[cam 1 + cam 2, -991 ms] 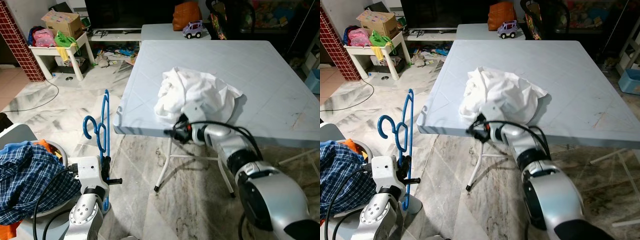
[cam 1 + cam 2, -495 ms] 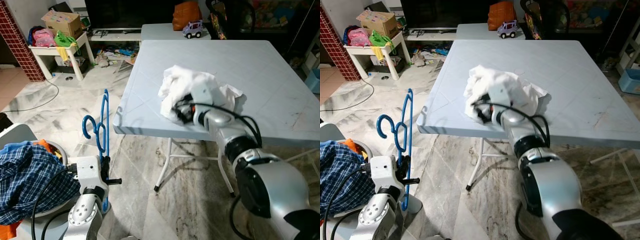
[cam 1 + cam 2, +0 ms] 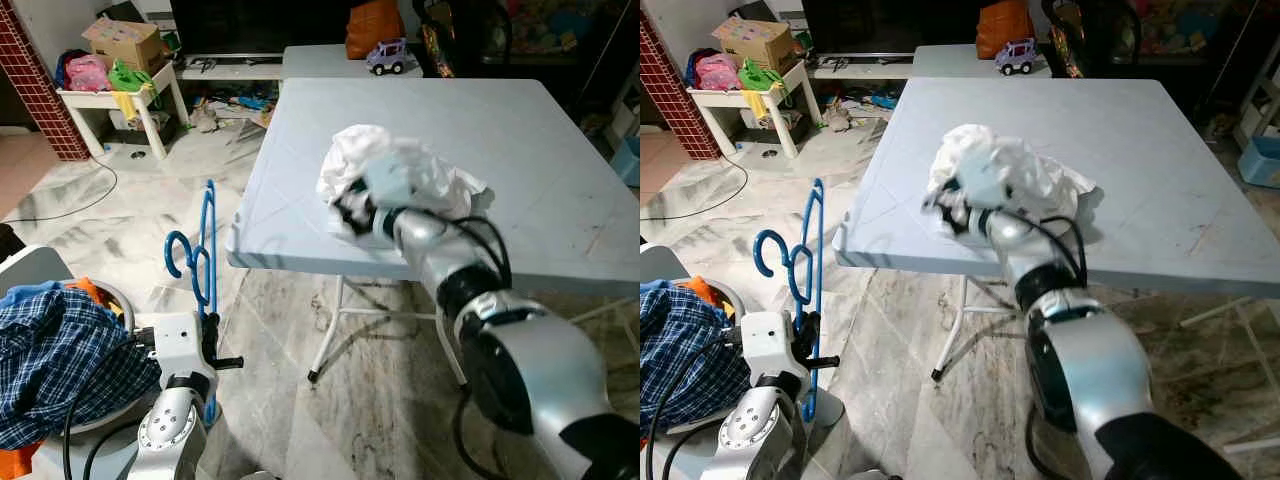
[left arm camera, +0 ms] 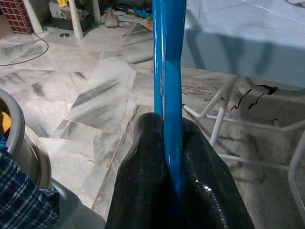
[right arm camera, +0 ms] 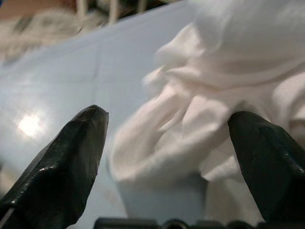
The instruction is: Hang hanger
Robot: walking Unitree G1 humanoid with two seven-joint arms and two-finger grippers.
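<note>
- Hanger (image 3: pixel 206 240), blue plastic, is held upright beside the near left corner of the bench (image 3: pixel 560 150), its hook curling to the left above the floor.
- Its lower stem (image 4: pixel 167 95) is pinched between the two black fingers (image 4: pixel 143 181) of the left end effector (image 4: pixel 172 157), which are pressed together on it, low at the robot's left side.
- White garment (image 3: pixel 400 185) is seen crumpled in a heap on the pale blue bench, near its front edge.
- The right end effector (image 5: pixel 167 157) is held at the near edge of that heap with its fingers (image 5: pixel 62 162) spread wide, one on each side of the white folds; in the wrist view nothing is gripped between them.
- The right arm (image 3: pixel 450 265) is stretched forward from the lower right, a black cable looping along it.
- A blue checked cloth (image 3: pixel 60 350) is seen piled in a basket (image 3: pixel 110 296) at the lower left, just beside the left arm.
- A marble-patterned floor (image 3: pixel 150 215) lies under the bench, whose white folding legs (image 4: pixel 224 119) are visible.
- Farther back, a second bench carries a toy car (image 3: pixel 386 57) and an orange bag (image 3: pixel 372 30).
- At the far left, a small white table (image 3: pixel 120 105) is loaded with a cardboard box (image 3: pixel 125 42) and bright clutter, next to a red brick column (image 3: pixel 35 85).
</note>
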